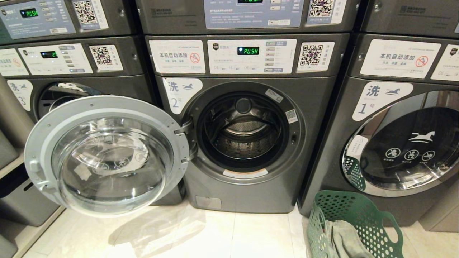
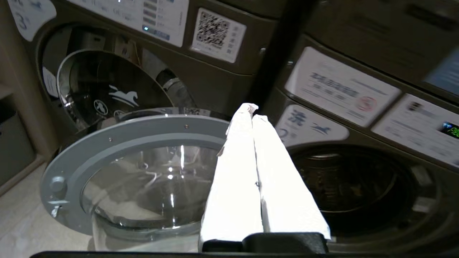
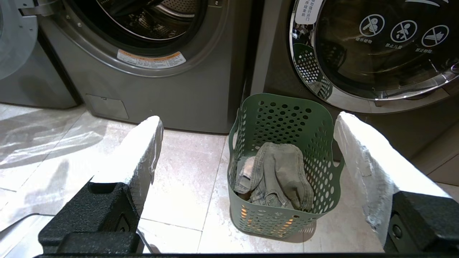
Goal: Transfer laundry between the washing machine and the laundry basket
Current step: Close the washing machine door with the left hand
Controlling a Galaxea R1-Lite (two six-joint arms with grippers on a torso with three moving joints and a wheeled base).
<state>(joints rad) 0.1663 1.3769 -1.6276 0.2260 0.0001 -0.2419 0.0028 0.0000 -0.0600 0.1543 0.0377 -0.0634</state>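
The washing machine point(image 1: 247, 125) marked 2 stands with its round glass door point(image 1: 105, 154) swung wide to its left side, the drum point(image 1: 245, 134) bare as far as can be seen. The green laundry basket point(image 3: 287, 118) sits on the pale floor tiles point(image 3: 186, 179) just right of that machine, at the foot of the machine labelled 1 point(image 1: 398, 143), holding a faded grey-green denim garment point(image 3: 279, 175).

The left gripper point(image 2: 252, 113) is pinched fully together on nothing, its tips before the machine between the door's rim and the drum mouth. The right gripper point(image 3: 247, 125) is spread wide and empty, above the floor, the basket seen between its fingers.
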